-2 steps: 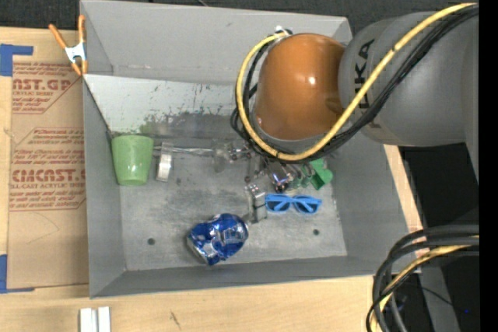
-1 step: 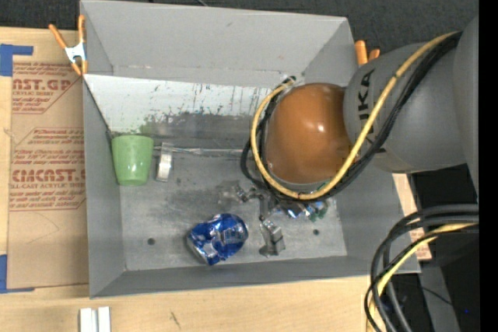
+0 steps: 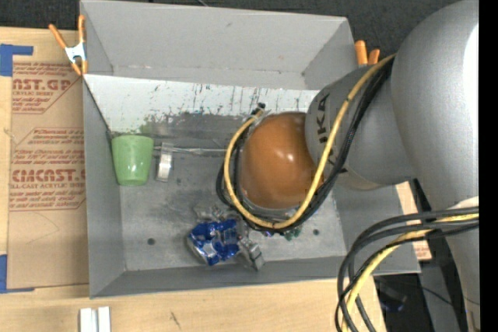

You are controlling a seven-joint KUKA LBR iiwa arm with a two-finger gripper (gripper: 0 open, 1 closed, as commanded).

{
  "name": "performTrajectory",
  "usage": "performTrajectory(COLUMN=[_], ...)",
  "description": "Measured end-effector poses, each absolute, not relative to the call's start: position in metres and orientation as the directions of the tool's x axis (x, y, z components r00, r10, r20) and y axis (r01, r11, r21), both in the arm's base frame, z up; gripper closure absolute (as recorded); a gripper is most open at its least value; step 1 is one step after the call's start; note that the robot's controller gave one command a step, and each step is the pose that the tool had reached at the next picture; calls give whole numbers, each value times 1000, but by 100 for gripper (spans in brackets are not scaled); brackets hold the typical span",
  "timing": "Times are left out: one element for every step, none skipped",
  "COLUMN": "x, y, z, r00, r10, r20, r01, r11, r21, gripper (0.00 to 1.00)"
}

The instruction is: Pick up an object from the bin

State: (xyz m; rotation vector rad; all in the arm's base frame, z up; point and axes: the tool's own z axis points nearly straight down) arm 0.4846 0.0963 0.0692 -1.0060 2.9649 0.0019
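A KUKA arm (image 3: 436,105), its wrist under an orange cover (image 3: 276,159), hangs low in the grey metal bin (image 3: 210,43). The gripper (image 3: 249,248) sits just beside a crumpled blue-and-silver thing (image 3: 213,240), perhaps a wrapper, which lies below and well to the right of the green cup (image 3: 132,159). The cover hides most of the tool, so whether it is open or clamped cannot be told. A small silvery piece (image 3: 163,167) rests just right of the cup, well apart from the gripper. The blue thing looks the natural pick. Doing it well likely means centring the tool over the thing's bulk rather than its edge, coming straight down and closing gently, since something light and crumpled may skid or slip. The lift should then be straight up.
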Motion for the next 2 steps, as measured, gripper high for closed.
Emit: performTrajectory(x=[484,501], y=[95,82], z=[71,242], r00=[-796,-818], r10=[-605,-575], r20=[-6,-10], r01=[-605,-575], r11=[796,818], r21=[0,-5], gripper=[100,100])
